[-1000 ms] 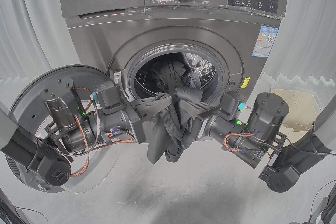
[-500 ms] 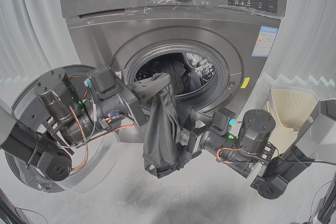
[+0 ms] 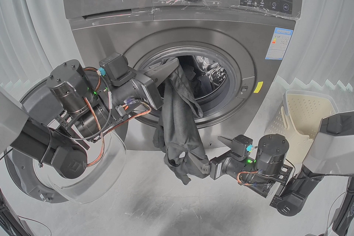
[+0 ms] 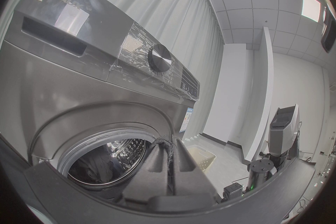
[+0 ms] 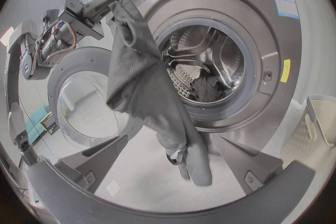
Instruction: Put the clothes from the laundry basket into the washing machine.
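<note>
A dark grey garment (image 3: 179, 115) hangs in front of the washing machine's (image 3: 177, 26) open drum. My left gripper (image 3: 170, 64) is shut on its top edge, level with the upper left rim of the opening; the pinched cloth (image 4: 164, 142) shows between its shut fingers (image 4: 154, 168). Lower down, my right gripper (image 3: 193, 166) is open at the garment's dangling end (image 5: 196, 165), which hangs between its spread fingers (image 5: 112, 149) ungripped. More dark clothes (image 5: 206, 90) lie inside the drum.
The round door (image 3: 73, 174) stands swung open on the left, behind my left arm. A cream laundry basket (image 3: 306, 115) sits on the floor to the right of the machine, beside my right arm. Bare grey floor lies in front.
My left gripper has lifted the garment from below the opening up to its top rim. My right gripper has dropped low and away from the door, now open beneath the cloth.
</note>
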Controlling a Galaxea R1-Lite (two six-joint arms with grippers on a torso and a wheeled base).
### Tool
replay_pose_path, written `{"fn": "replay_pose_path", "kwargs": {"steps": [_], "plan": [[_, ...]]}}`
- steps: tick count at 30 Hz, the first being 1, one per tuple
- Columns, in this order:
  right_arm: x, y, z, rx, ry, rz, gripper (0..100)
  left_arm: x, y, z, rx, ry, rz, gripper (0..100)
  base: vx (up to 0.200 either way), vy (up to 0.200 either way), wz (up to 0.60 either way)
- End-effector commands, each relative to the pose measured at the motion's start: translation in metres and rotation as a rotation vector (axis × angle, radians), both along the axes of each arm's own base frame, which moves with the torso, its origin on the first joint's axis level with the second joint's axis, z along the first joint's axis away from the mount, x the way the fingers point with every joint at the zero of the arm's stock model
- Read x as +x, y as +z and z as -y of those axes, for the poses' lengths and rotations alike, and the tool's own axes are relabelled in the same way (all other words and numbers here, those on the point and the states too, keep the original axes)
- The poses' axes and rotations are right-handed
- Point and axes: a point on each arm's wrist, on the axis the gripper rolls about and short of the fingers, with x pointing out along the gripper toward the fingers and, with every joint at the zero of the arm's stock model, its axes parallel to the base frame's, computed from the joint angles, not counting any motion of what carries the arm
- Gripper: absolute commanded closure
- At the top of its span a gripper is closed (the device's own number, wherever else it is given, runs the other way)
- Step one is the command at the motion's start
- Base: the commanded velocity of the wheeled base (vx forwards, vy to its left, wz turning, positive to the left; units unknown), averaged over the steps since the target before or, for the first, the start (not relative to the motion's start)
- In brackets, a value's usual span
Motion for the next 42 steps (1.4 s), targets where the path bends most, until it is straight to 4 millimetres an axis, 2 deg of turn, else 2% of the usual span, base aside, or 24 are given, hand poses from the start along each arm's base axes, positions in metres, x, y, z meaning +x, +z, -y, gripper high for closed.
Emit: {"fn": "replay_pose_path", "kwargs": {"steps": [1,3,9,27,35,42], "plan": [[0.001,-0.010,0.008,-0.030,-0.019,-0.034,0,0.003,-0.001,0.002,-0.001,0.000,0.001,100,0.000,0.000,0.00],[0.000,-0.021,0.010,-0.056,-0.022,-0.066,0,0.003,0.000,0.002,-0.004,0.001,0.005,100,0.000,0.000,0.00],[-0.003,-0.034,0.008,-0.086,-0.011,-0.106,0,0.006,0.006,0.003,-0.026,0.039,0.017,100,0.000,0.000,0.00],[0.001,-0.069,0.003,-0.087,0.172,-0.180,0,0.005,0.006,0.005,-0.023,0.052,0.010,100,0.000,0.000,0.00],[0.003,-0.070,-0.001,-0.084,0.173,-0.169,0,0.006,0.001,0.008,0.007,0.091,-0.031,100,0.000,0.000,0.00],[0.010,-0.084,-0.005,-0.098,0.161,-0.185,0,0.003,0.018,0.019,-0.012,0.079,-0.014,100,0.000,0.000,0.00]]}}
